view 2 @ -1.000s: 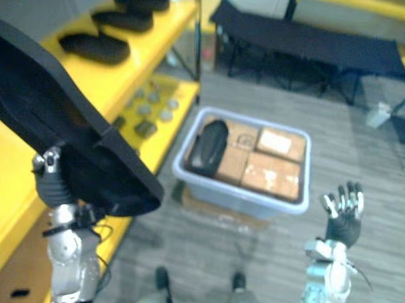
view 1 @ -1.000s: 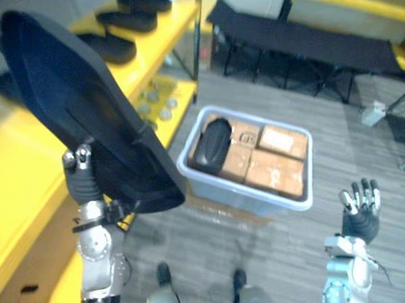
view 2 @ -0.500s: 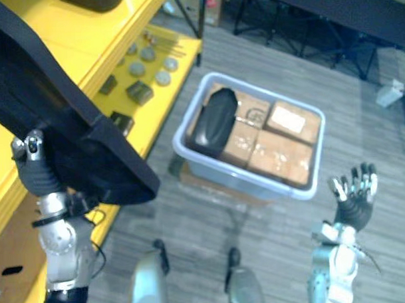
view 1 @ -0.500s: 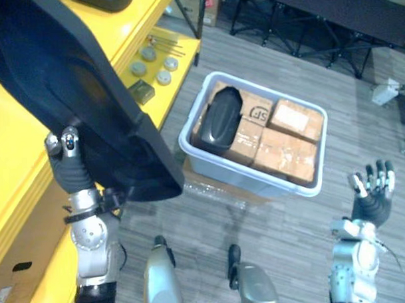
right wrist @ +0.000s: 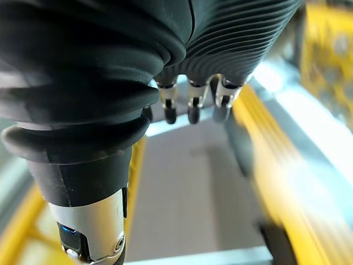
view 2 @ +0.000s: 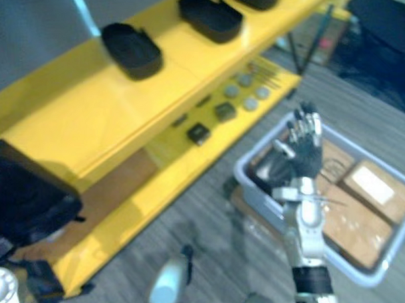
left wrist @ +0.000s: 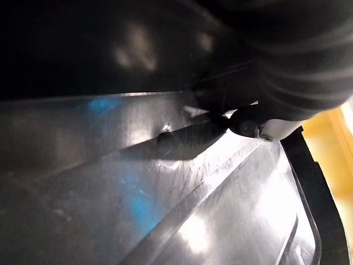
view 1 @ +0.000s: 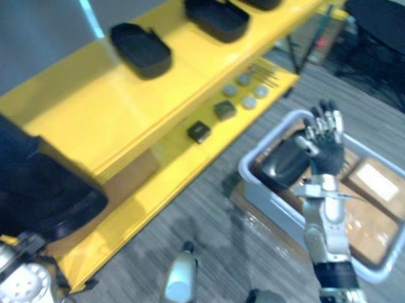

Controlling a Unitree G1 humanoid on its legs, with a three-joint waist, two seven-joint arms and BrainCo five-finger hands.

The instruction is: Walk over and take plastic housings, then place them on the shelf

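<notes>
A black plastic housing (view 1: 37,190) was held in the robot's left hand at the lower left, in front of the yellow shelf (view 1: 88,122). Several other housings (view 1: 140,48) lay hollow-side up on its top level.

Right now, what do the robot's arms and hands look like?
The right arm and left arm are silver-grey; the right has a black band lower down. The right hand has silver fingers with dark tips and a dark ribbed cover over its back and wrist. The left hand shows the same dark ribbed cover.
</notes>
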